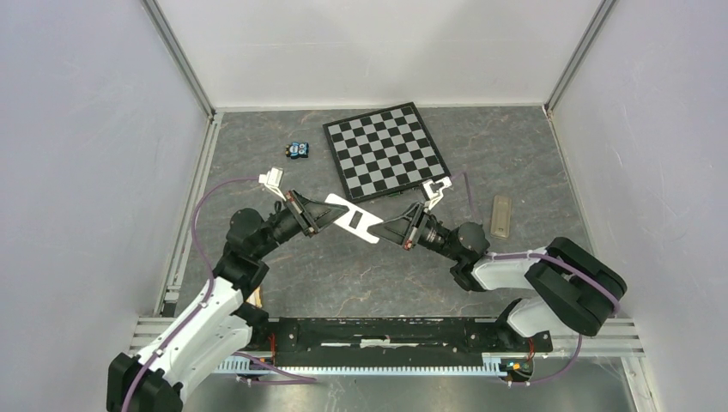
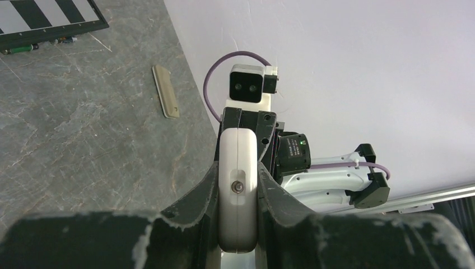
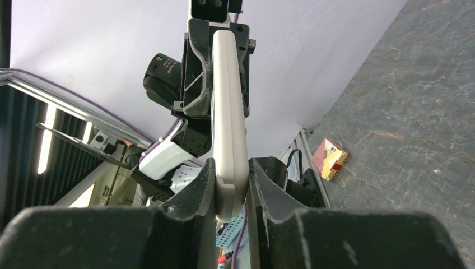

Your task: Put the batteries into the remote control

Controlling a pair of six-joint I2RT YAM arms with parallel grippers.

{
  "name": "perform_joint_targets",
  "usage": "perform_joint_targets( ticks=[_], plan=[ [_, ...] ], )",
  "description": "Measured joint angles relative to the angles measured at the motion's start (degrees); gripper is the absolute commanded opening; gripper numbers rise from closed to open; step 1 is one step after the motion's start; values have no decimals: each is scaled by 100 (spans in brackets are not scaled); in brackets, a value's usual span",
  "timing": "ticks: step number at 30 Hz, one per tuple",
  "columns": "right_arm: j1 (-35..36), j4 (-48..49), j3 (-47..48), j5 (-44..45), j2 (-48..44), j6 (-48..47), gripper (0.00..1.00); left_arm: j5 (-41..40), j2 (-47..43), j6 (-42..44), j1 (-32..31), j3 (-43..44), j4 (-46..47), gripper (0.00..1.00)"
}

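While both arms hang over the grey worktop, with the chessboard just beyond the claws, both claws are on a task item. Left claw and right claw face each other. Each is clamped on one end of a plain white slab with a dark slot, held off the surface between them. Remote control looks to be the white slab held between the claws, judged face down with the recessed side up. Key relation: it sits between the two claws, gripped in the fingertips of both. From the left claw it is directly ahead, held in the fingers. Both arms already hold it. Remote's long axis runs roughly along the right claw's pointing line, slightly tilted; cannot tell which end is its top. Batteries look like small cylinders tucked at the chessboard's near edge, far ahead-left of the left claw, with long axes along that edge. They are too small to read ends. Judgement: the right claw already holds the remote.
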Motion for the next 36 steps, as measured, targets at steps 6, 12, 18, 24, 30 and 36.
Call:
perform_joint_targets(
  ticks=[6, 12, 18, 24, 30, 36],
  plan=[
    [13, 291, -4, -42, 160, 22, 43, -63, -177, 4, -4, 26, -260, 2],
    [-44, -116, -116, 111, 37, -446, 56, -411, -216, 20, 79, 74, -529, 2],
    [-57, -560, -116, 199, -63, -612, 53, -398, 37, 153, 83, 76, -640, 2],
    [-79, -793, -116, 219, -63, -654, 35, -426, 201, 492, 83, 127, -922, 2],
    [-114, -1169, -114, 190, -37, -575, 18, -457, 332, 809, 76, 184, -1029, 2],
    [-138, -1803, -66, 188, -50, -750, 10, -800, 501, 1279, 90, 188, -1486, 2]
  ],
)
